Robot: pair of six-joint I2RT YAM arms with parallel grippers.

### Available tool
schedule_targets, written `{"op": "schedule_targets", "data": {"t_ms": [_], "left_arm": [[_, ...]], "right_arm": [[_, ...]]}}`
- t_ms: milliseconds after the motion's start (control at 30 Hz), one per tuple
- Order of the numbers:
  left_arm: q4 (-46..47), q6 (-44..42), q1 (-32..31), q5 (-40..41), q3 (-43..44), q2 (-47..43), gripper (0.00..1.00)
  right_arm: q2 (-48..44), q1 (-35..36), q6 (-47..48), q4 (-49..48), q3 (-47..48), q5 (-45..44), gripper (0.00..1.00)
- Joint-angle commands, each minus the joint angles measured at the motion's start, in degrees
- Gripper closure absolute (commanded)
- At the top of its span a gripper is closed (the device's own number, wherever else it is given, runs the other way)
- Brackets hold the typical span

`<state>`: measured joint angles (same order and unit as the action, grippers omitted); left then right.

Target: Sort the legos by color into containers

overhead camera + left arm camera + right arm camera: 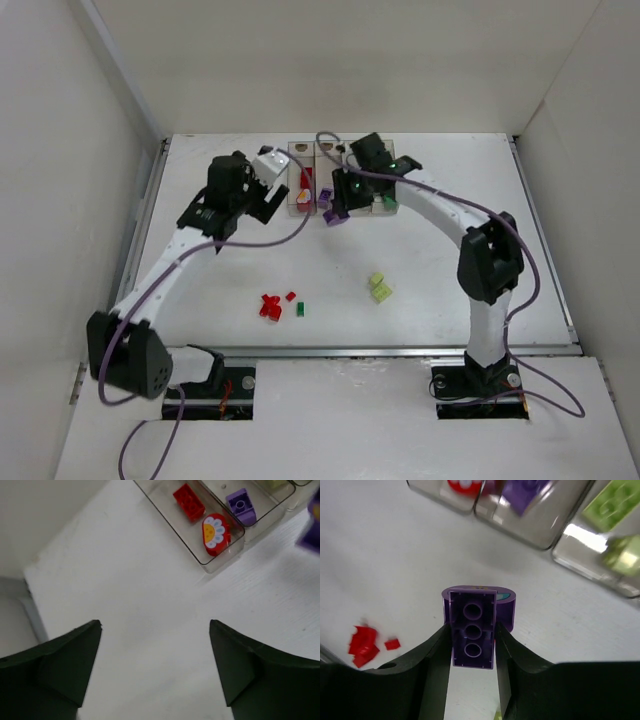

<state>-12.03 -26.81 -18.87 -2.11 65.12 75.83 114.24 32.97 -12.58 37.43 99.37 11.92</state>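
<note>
The clear containers (297, 151) stand in a row at the back middle of the table. My right gripper (337, 203) hangs just in front of them, shut on a purple lego (472, 635) with a rounded purple piece (506, 605) right behind it. My left gripper (155, 625) is open with nothing between its fingers, over bare table left of the containers (220, 562). Its view shows a red brick (189, 501) and a red flower piece (215, 534) in one bin and a purple brick (241, 506) in the bin beside it. Yellow-green bricks (610, 505) lie in another bin.
Loose red legos (270, 305), a green one (301, 309) and yellow-green ones (378, 287) lie on the table's near middle. White walls close in the table on the left, back and right.
</note>
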Motion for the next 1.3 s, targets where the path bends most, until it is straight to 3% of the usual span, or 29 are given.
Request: {"op": "schedule_targets", "data": {"t_ms": [0, 33, 100, 167, 367, 733, 933, 967, 1067, 1100, 1233, 1267], "left_arm": [[13.8, -18.2, 1.6, -9.4, -7.0, -12.6, 0.08], [16.2, -19.4, 1.6, -15.7, -9.1, -14.9, 0.00], [20.6, -20.2, 0.4, -20.5, -13.1, -18.9, 0.00], [20.0, -18.0, -1.9, -24.0, -11.7, -18.9, 0.00], [18.8, -13.1, -5.5, -26.9, -9.3, -16.2, 0.00], [18.5, -15.3, -6.8, -26.7, -5.4, -10.4, 0.02], [14.9, -13.6, -6.8, -28.6, -2.4, -9.2, 0.32], [14.9, -13.1, -6.8, -29.1, -2.4, -9.2, 0.43], [13.7, -13.1, -6.8, -29.6, -2.4, -9.2, 0.59], [13.7, -13.1, -6.8, -29.6, -2.4, -9.2, 0.71], [11.8, -14.4, -6.8, -27.6, -3.1, -9.2, 1.00], [11.8, -14.4, -6.8, -26.2, -3.9, -9.2, 1.00]], "right_arm": [[-8.1, -1.4, -2.4, -3.0, 9.1, 4.5, 1.00], [-8.2, -1.4, -2.4, -3.0, 9.9, 5.6, 1.00], [-8.9, -1.4, -3.1, -3.0, 10.4, 7.6, 1.00], [-10.6, -0.8, -3.8, -4.8, 10.4, 8.7, 1.00], [-15.4, 1.0, -6.7, -13.0, 5.7, 16.3, 1.00], [-15.9, 3.4, -6.7, -13.0, 5.7, 19.5, 1.00], [-15.4, 4.0, -6.7, -13.5, 4.6, 20.9, 1.00], [-15.4, 4.0, -6.7, -13.5, 4.6, 20.9, 1.00], [-14.8, 4.0, -6.7, -13.0, 5.7, 20.9, 1.00], [-14.8, 4.0, -6.1, -13.0, 5.7, 20.9, 1.00], [-14.8, 4.0, -6.1, -13.0, 6.2, 20.9, 1.00], [-14.8, 4.0, -6.1, -13.0, 6.2, 20.9, 1.00]]}}
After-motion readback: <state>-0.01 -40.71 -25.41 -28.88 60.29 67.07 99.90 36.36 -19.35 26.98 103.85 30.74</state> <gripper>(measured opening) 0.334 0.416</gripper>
